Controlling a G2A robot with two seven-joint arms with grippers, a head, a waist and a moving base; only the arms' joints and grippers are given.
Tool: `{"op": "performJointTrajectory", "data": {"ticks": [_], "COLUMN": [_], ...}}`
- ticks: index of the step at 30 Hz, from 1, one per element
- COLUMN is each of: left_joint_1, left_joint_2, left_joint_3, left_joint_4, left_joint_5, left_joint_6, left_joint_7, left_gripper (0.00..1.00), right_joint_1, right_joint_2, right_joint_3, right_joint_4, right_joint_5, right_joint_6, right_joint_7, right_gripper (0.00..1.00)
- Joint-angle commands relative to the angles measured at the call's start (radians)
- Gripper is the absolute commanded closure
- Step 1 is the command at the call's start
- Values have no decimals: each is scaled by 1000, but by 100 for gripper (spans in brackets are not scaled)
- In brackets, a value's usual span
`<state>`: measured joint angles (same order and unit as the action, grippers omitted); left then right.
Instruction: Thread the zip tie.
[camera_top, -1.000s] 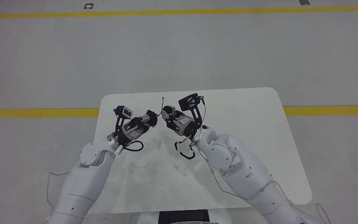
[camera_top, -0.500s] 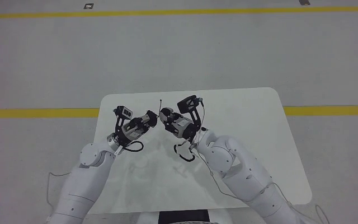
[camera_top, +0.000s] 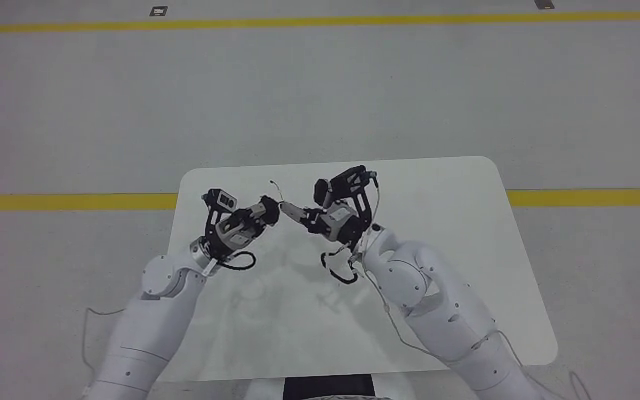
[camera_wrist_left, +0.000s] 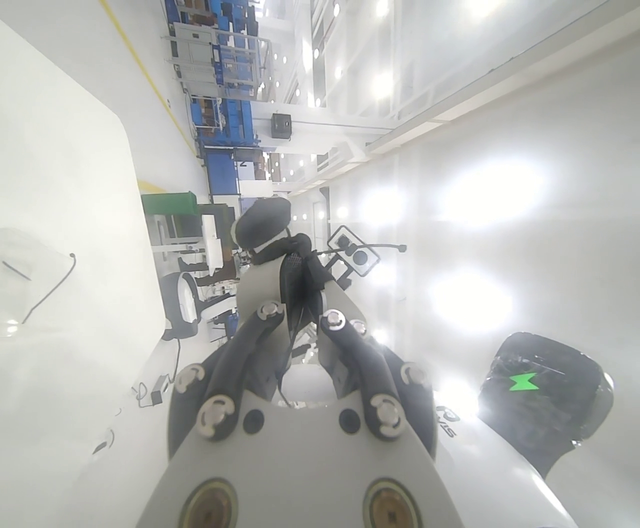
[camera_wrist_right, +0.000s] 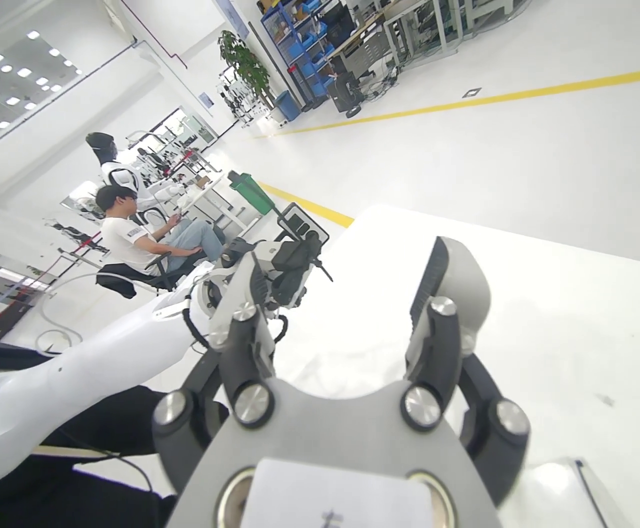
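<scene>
A thin black zip tie (camera_top: 272, 186) is pinched in my left gripper (camera_top: 268, 210), which is held above the white table (camera_top: 450, 200) left of centre. Its free end sticks up and curls over. In the left wrist view the left gripper (camera_wrist_left: 300, 280) is shut on the dark zip tie (camera_wrist_left: 299, 305). My right gripper (camera_top: 297, 212) faces it closely from the right. In the right wrist view the right gripper (camera_wrist_right: 350, 280) is open with nothing between its fingers. Beyond it, the left gripper (camera_wrist_right: 295, 265) has a short end of the zip tie (camera_wrist_right: 324, 271) poking out.
A clear plastic bag (camera_wrist_left: 35, 285) with spare black ties lies flat on the table near the arms, and its corner (camera_wrist_right: 575, 475) shows by the right wrist. The table's right half and near side are bare white surface.
The tie's upper end has swung left and curled over. My right gripper has turned and drawn slightly right, away from the left gripper. The left arm has hardly moved.
</scene>
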<state>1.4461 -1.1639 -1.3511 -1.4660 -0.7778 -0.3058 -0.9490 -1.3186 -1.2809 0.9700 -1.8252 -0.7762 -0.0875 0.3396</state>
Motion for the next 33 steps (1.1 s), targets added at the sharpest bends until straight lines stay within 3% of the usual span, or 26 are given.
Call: {"op": "performJointTrajectory", "data": {"ticks": [1, 2, 3, 6, 7, 8, 17, 25, 28, 33], "left_joint_1": [4, 4, 4, 7, 6, 5, 1, 4, 2, -1], "left_joint_2": [-2, -2, -1, 1, 2, 2, 4, -1, -2, -2], "left_joint_3": [0, -2, -5, -14, -17, -18, -20, -14, -11, -12], "left_joint_4": [-7, -12, -14, -19, -21, -21, -26, -7, 3, 3], "left_joint_5": [-88, -124, -137, -194, -209, -209, -195, -397, -447, -445], "left_joint_6": [53, 78, 100, 158, 174, 183, 184, 380, 424, 423], "left_joint_7": [-6, -12, -21, -27, -26, -27, -33, 15, 24, 22], "left_gripper": [100, 100, 100, 100, 100, 100, 100, 100, 100, 100], "right_joint_1": [-11, -15, -18, -31, -33, -33, -33, -12, 4, 4], "right_joint_2": [4, 5, 7, 9, 9, 9, 9, 14, 14, 14], "right_joint_3": [14, 19, 23, 31, 32, 32, 32, -3, -24, -26], "right_joint_4": [-2, -2, -2, -1, 1, 1, 1, -12, -4, -2], "right_joint_5": [-38, -53, -78, -121, -132, -132, -132, -386, -513, -520], "right_joint_6": [2, 1, 1, -2, -3, -3, -3, -40, -39, -38], "right_joint_7": [-9, -17, -25, -62, -69, -69, -69, -98, -107, -111], "right_gripper": [5, 7, 24, 40, 25, 0, 0, 0, 0, 0]}}
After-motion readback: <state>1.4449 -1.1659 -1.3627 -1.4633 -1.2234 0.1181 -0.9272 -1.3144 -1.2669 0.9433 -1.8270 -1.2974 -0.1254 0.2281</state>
